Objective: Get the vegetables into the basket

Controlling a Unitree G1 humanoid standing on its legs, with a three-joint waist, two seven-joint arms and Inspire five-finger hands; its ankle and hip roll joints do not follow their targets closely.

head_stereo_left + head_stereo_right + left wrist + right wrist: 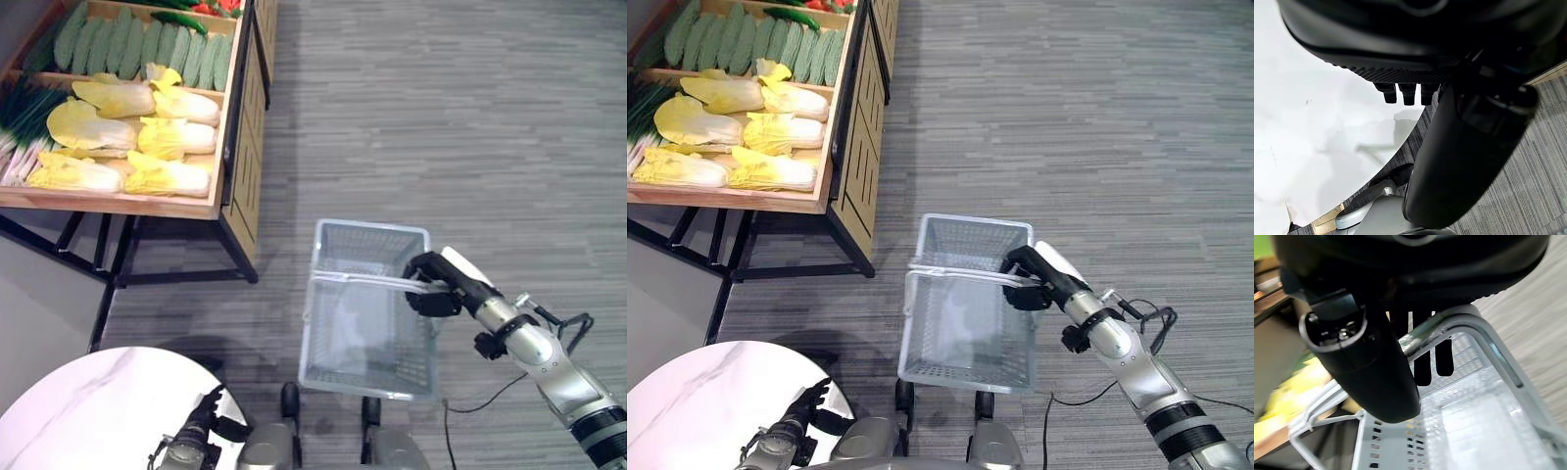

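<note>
Left eye view. Nearest the camera, the left hand (201, 423) hangs low over a round white table (88, 411), near its edge, holding nothing. Ahead on the grey carpet (470, 117) is the grey mesh basket (367, 367), empty, its plastic handles (362, 281) raised across the opening. The right hand (436, 284) reaches in from the right and is closed round the handles at the basket's right rim. At upper left, well apart from the basket, a wooden stand (240, 157) holds the vegetables: yellow-white cabbages (137, 137) in the front bin, green cucumbers (147, 44) in the bin behind, green onions (24, 122) at the far left.

Right eye view. The same layout; the left hand's fingers (813, 395) appear loosely extended over the table (696, 411).

Left wrist view. The left hand's fingertips (1408, 93) point toward the white tabletop (1312, 137), straight and clear of it; the thumb (1464, 156) stands apart from them.

Right wrist view. The right hand's fingers (1432, 357) curl over a handle (1425, 333), the thumb (1366, 367) closing from the other side; the basket's mesh wall (1400, 448) lies below.
</note>
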